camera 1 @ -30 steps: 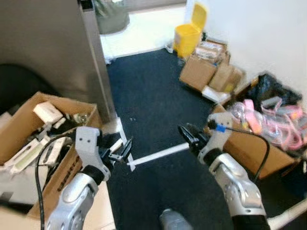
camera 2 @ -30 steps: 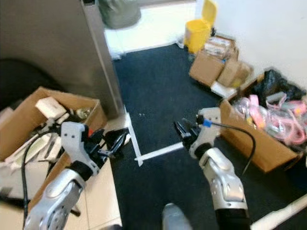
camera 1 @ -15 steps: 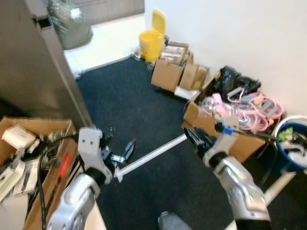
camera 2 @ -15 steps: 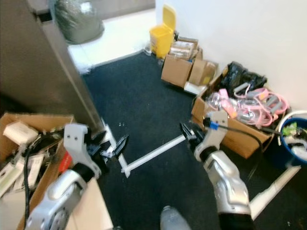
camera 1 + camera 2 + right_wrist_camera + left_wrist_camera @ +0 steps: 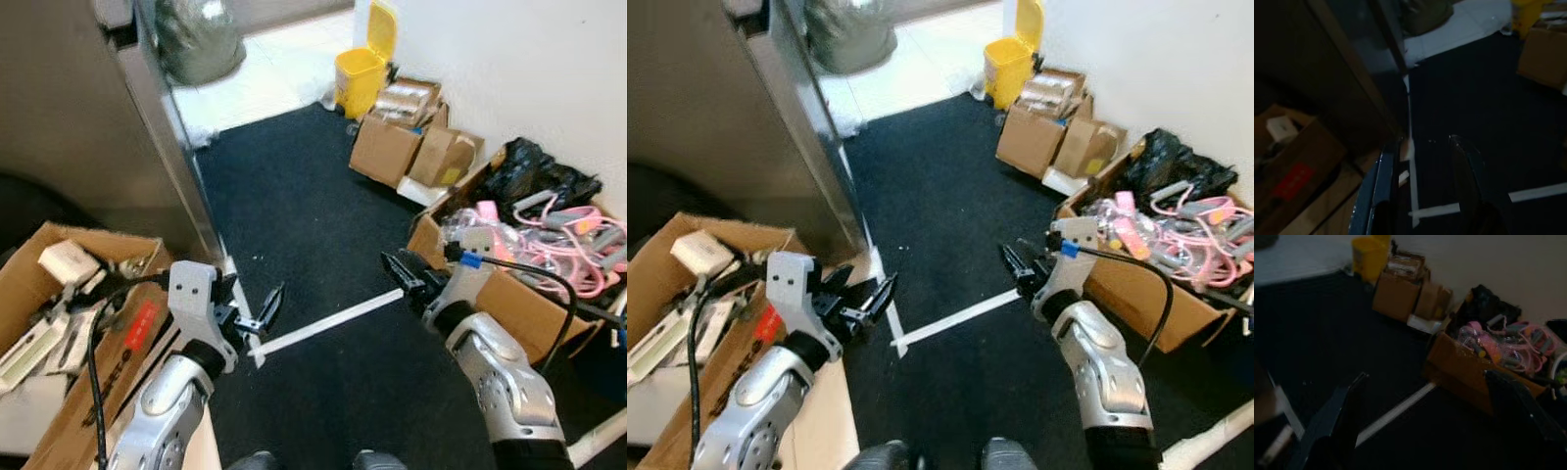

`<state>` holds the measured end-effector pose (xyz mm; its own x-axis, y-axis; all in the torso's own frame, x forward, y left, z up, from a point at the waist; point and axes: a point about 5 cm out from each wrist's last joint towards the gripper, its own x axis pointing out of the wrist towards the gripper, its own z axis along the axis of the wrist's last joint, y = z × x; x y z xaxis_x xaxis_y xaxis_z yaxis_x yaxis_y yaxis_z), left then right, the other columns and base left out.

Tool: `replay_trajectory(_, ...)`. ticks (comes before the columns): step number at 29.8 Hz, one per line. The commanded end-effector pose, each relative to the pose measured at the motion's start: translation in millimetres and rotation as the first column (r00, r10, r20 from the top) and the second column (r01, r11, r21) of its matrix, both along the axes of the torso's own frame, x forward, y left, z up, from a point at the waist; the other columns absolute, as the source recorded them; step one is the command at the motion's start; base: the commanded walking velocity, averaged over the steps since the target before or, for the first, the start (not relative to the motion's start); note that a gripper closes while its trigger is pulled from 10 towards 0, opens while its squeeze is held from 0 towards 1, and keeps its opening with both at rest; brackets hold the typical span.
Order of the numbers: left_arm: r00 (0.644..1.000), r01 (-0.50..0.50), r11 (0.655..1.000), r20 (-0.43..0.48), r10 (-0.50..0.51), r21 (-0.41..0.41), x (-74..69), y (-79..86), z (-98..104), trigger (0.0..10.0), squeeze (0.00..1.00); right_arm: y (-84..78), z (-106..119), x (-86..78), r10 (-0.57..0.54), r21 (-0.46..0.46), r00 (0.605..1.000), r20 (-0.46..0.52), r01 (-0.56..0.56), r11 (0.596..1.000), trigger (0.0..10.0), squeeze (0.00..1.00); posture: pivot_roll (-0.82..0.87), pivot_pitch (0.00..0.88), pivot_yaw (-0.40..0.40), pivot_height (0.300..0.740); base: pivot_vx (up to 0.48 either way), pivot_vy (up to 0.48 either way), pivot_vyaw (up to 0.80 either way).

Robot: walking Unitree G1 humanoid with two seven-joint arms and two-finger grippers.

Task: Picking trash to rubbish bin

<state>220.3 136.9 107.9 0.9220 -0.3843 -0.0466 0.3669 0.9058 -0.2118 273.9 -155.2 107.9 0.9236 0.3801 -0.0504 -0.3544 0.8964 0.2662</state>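
Observation:
A yellow pedal bin with its lid up stands at the far end of the dark carpet, against the white wall. A filled grey bag sits on the pale floor beyond the carpet. My left gripper hangs open over the carpet beside a cardboard box, and its fingers are spread wide around nothing. My right gripper is open too, above the white tape line, with bare carpet between its fingers. A few small white specks lie on the carpet.
A tall metal cabinet stands at the left, with an open cardboard box of white items at its foot. Cardboard boxes, a black bag and a box of pink cables line the right wall. White tape crosses the carpet.
The whole picture swung to the left and then back to the right, so the camera has turned. Both grippers stay raised in front, open and holding nothing.

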Motion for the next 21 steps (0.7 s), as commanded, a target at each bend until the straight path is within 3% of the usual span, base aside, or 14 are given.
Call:
replay_trajectory(1, 1.0, 0.001, 1.0, -0.011, -0.001, 0.006, -1.4, -0.2, -2.1, 10.0, 0.0, -3.9, 0.5, -0.7, -0.011, -0.003, 1.0, 0.003, 0.011, 1.0, 10.0, 0.0, -0.09, 0.053, 0.055, 0.74, 0.0, -0.469, 0.0)
replay_trajectory(9, 1.0, -0.008, 1.0, -0.017, 0.008, -0.013, -1.0, 0.8, -2.2, 10.0, 0.0, -3.8, -0.8, -0.4, -0.008, -0.018, 1.0, -0.007, 0.008, 1.0, 10.0, 0.0, -0.09, 0.053, 0.054, 0.74, 0.0, 0.0, 0.0)
replay_trajectory(21, 1.0, -0.007, 1.0, -0.016, 0.007, -0.013, -0.3, 0.5, -1.9, 10.0, 0.0, -2.6, -3.3, 0.2, 0.0, -0.045, 1.0, -0.029, -0.002, 0.999, 10.0, 0.0, -0.09, 0.052, 0.054, 0.74, 0.0, 0.0, -0.78)
